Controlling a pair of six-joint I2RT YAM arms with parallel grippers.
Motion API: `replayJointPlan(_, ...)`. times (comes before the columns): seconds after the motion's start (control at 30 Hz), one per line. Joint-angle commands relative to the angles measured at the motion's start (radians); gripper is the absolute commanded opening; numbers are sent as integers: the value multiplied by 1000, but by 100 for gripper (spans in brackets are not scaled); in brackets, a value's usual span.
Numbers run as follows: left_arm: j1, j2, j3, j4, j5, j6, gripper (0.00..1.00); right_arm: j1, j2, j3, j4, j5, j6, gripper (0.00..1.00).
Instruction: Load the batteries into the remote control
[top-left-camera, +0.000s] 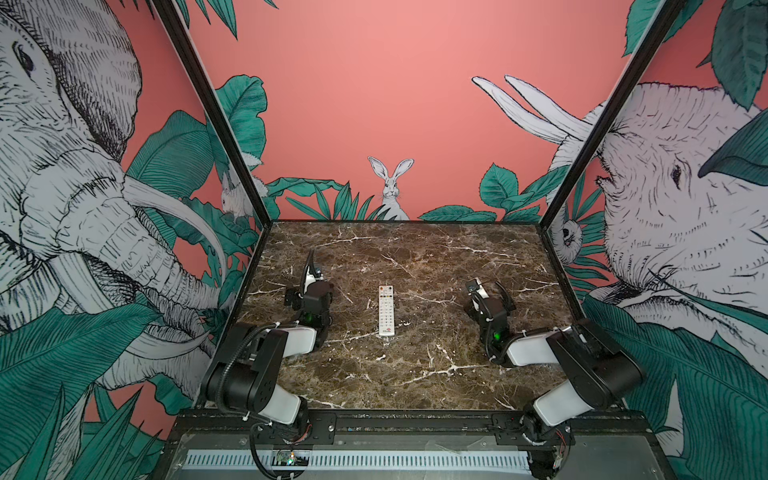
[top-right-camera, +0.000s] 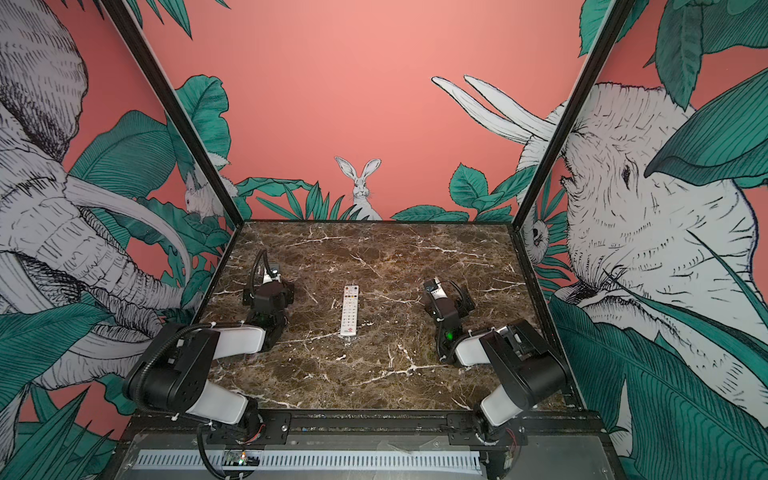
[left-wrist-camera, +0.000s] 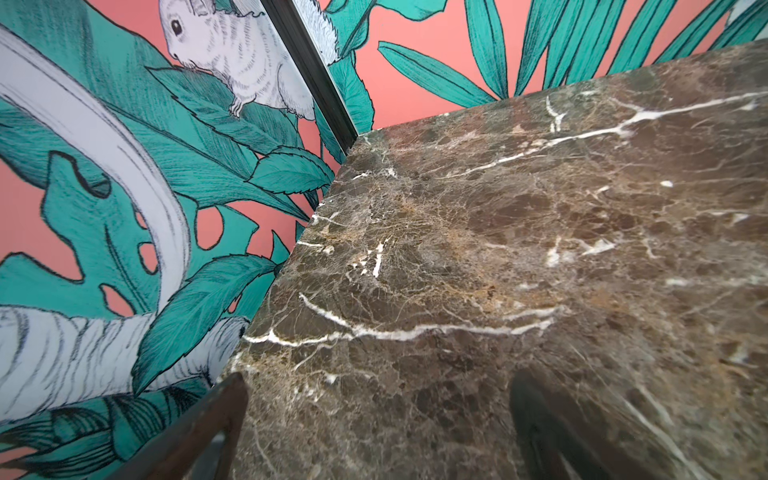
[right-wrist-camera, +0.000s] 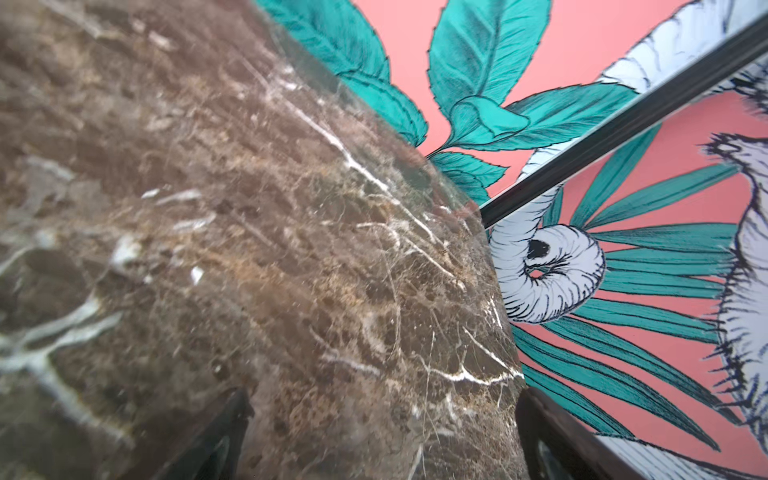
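In both top views your remote control (top-left-camera: 386, 310) (top-right-camera: 349, 310) lies buttons up in the middle of the marble table (top-left-camera: 415, 374), left gripper (top-left-camera: 308, 291) at its 9 o'clock, right gripper (top-left-camera: 486, 297) at its 3 o'clock, both well apart from it. The wrist views miss the remote, catching only marble and painted wall (left-wrist-camera: 124, 166), but they show you what the top views hide: each gripper's fingers (left-wrist-camera: 208, 428) (right-wrist-camera: 216, 440) spread wide, nothing between them.
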Motion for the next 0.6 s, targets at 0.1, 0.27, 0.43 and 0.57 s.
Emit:
replayJointPlan(0.1,54,13,67,-72,83,-34,99,-30,40,-54,304,18,12,100)
replayJointPlan(0.27,97,24,124,-187,150,-69,99,-52,59,-89,404,46,45,100)
replayJointPlan(0.43,98,21,119,-184,151,-70,99,-62,65,-84,412,87,67,100)
replayJointPlan(0.57,100,-3,65,-107,155,-75,99,-72,66,-78,413,119,88,100)
